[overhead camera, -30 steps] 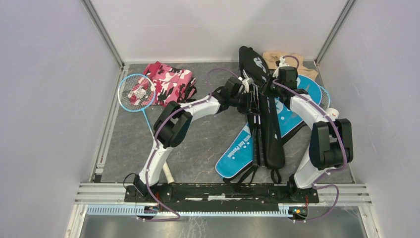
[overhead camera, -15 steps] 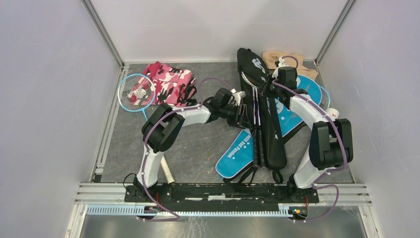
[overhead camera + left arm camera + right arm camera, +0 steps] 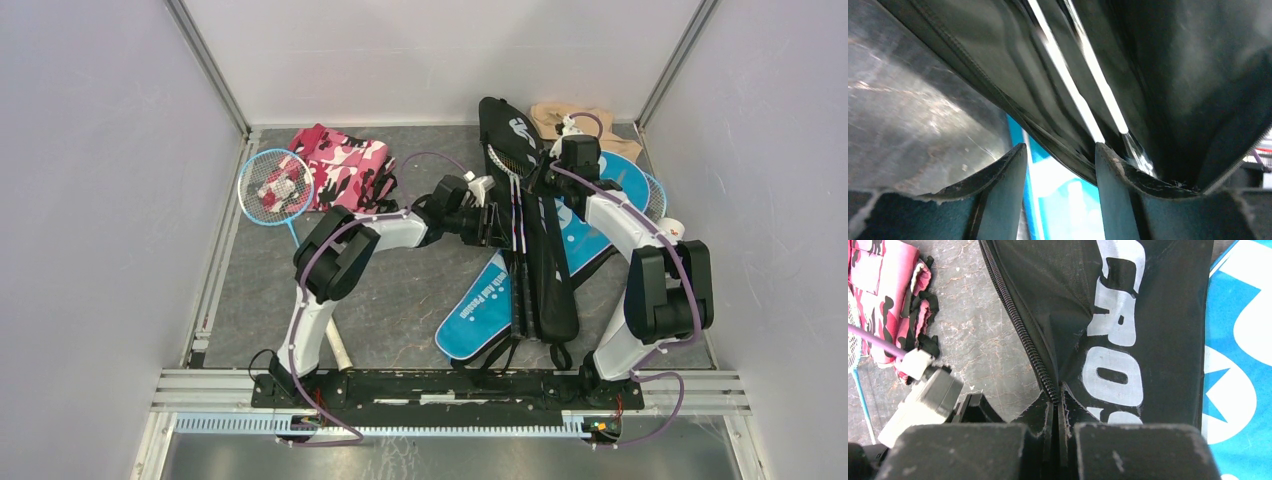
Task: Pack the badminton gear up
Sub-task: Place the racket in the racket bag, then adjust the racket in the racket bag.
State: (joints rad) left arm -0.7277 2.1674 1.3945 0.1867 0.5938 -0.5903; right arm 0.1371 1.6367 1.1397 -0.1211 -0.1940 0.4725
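Note:
The black "CROSSWAY" cover (image 3: pixel 545 270) lies unzipped over the blue cover (image 3: pixel 478 300) right of centre. Two white racket shafts (image 3: pixel 516 215) show in its opening. My left gripper (image 3: pixel 497 222) is open at the cover's left edge. In the left wrist view its fingers (image 3: pixel 998 192) stand apart under the black cover (image 3: pixel 1013 85), with the blue cover (image 3: pixel 1060 200) showing between them. My right gripper (image 3: pixel 548 182) is shut on the black cover's zipper edge (image 3: pixel 1048 382). A blue-framed racket (image 3: pixel 275 186) lies at far left.
The pink camouflage cloth (image 3: pixel 345 165) sits back left, next to the racket head. A beige cloth (image 3: pixel 575 117) lies in the back right corner. The blue-framed racket's white handle (image 3: pixel 338 349) pokes out by the left arm's base. A small white object (image 3: pixel 671 226) rests near the right wall.
My left gripper has opened and drawn back from the cover's opening, toward the near left. The right gripper has kept its hold on the zipper edge.

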